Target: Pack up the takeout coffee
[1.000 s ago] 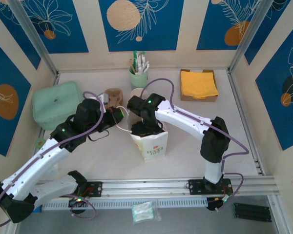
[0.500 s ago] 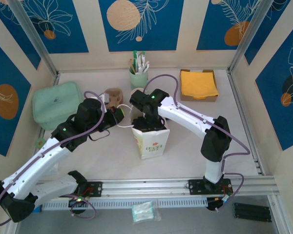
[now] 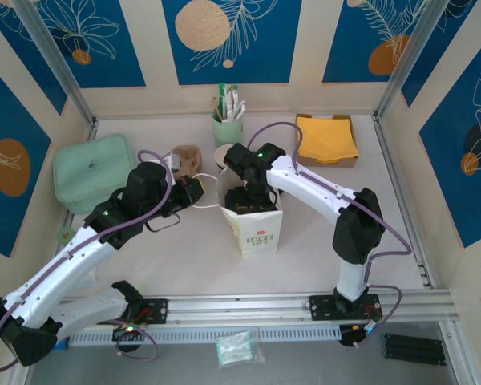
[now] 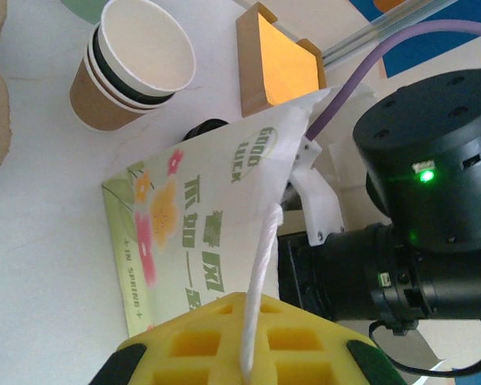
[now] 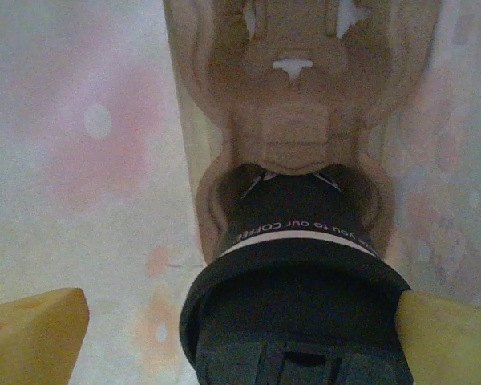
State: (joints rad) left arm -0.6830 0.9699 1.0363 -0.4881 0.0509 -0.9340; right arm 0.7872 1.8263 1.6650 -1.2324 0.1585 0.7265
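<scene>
The takeout coffee [image 5: 297, 297], a dark cup with a white band and a black lid, stands inside the white paper bag [image 3: 258, 231] in a ring of a brown pulp carrier [image 5: 293, 120]. My right gripper [image 5: 240, 313] is open, reaching down into the bag [image 4: 200, 233]. Its yellow fingers [image 5: 32, 333] straddle the lid: the left one is apart from it, the right one is at its edge. In the top view the right gripper [image 3: 252, 199] is in the bag's mouth. My left gripper [image 4: 247, 337] is shut on the bag's white cord handle [image 4: 260, 273], left of the bag [image 3: 194, 191].
Nested lidless paper cups [image 4: 132, 68] stand behind the bag. An orange napkin box [image 3: 326, 138] sits back right, a green cup of sticks [image 3: 228, 120] at the back. A brown pulp carrier [image 3: 187, 156] and a green pouch [image 3: 92, 168] lie at the left.
The bag has shifted right and stands straighter. My right gripper has moved right and back with it. The left gripper keeps the handle.
</scene>
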